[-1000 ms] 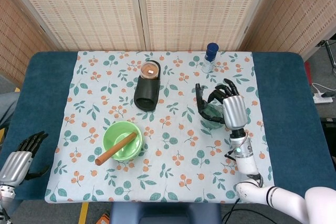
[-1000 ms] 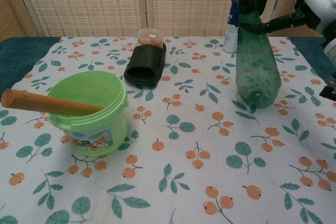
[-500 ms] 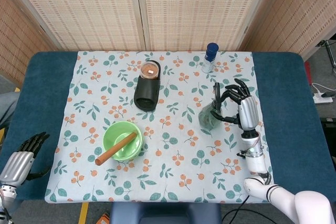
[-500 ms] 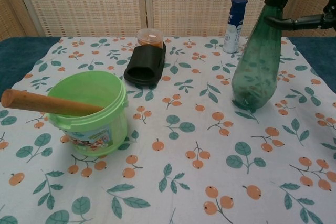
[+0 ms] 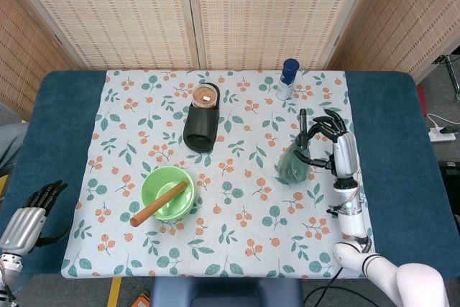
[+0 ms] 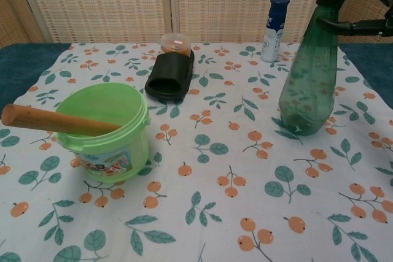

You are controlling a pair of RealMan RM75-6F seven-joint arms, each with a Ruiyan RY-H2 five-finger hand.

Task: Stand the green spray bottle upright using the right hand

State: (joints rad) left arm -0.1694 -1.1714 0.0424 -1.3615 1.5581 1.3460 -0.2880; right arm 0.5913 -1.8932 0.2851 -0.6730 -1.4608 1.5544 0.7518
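Note:
The green spray bottle has its base on the flowered cloth at the right and leans with its top toward the right. In the head view the green spray bottle is just left of my right hand. The fingers of my right hand curl around the bottle's neck and black spray head at the top right of the chest view. My left hand rests near the table's front left corner, its fingers apart and holding nothing.
A green bucket with a wooden stick in it stands front left. Behind the middle lie a black slipper and an orange-lidded jar. A blue-capped bottle stands at the back right.
My right hand has moved right with the bottle's neck. The bottle's top swung from leaning left to leaning right, and its base slid slightly right.

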